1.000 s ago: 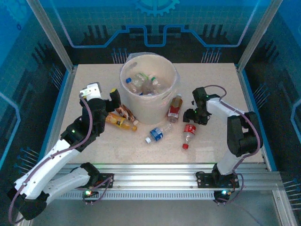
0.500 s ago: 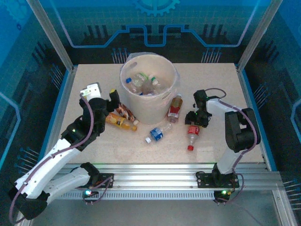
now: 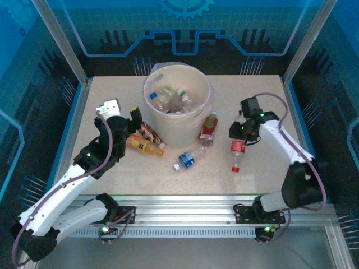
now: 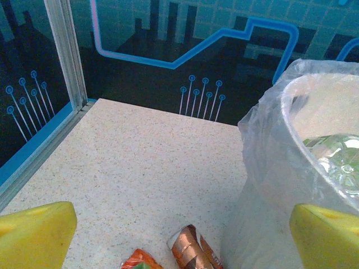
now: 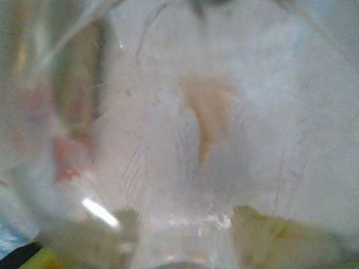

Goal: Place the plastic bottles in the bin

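One red-labelled bottle is clenched in the right tool, right of centre in the top view. The tool grips it near its base, and the red cap points toward the lower edge of the frame. The right wrist view gives only a blurred close look at clear plastic. I cannot tell whether the bottle is clear of the table.

The main risk, as I judge it, is the grip itself. A smooth, light, round body pinched at one end can pivot or slide out once the arm swings.

The way to the bin, at upper centre, passes over an amber bottle just beside the bin wall. A low carry could let the hanging cap knock that bottle, or strike the rim and snag the clear bag.

The left tool is spread wide and holds nothing. It sits just left of the bin, above a copper-wrapped bottle and an orange bottle. If both arms close on the bin together, they could crowd each other.
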Robot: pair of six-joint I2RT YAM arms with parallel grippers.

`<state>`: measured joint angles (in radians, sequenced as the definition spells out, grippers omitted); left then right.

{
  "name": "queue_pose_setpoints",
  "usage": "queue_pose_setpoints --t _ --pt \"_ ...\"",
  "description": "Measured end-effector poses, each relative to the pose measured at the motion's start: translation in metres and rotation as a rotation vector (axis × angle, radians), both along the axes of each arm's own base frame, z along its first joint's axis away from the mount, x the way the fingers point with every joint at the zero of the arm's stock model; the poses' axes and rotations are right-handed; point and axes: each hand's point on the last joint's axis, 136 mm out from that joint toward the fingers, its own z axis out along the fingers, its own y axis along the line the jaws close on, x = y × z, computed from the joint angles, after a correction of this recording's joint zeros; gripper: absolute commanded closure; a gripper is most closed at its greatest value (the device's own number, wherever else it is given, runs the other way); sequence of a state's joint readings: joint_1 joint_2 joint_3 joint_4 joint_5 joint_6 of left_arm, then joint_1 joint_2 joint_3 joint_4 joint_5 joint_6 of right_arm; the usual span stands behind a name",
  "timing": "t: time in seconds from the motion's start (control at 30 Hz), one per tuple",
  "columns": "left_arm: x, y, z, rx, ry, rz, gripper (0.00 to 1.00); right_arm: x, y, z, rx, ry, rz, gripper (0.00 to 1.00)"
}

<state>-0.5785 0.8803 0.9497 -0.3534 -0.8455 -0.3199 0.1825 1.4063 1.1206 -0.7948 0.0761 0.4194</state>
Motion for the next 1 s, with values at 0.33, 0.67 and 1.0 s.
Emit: queue_pose_setpoints --t 0.33,0.67,1.0 --pt "0.005 -0.003 -0.007 0.000 0.021 0.001 0.01 0.022 0.017 0.203 0.015 -0.533 0.105 0.62" --pt "0.007 -0.010 -0.012 -0.011 0.036 -0.028 0.01 0.048 0.083 0.337 0.081 -0.880 0.345 0.65" --pt "0.010 -0.023 -0.017 -0.058 0.054 -0.087 0.01 0.094 0.183 0.377 0.121 -1.029 0.632 0.65"
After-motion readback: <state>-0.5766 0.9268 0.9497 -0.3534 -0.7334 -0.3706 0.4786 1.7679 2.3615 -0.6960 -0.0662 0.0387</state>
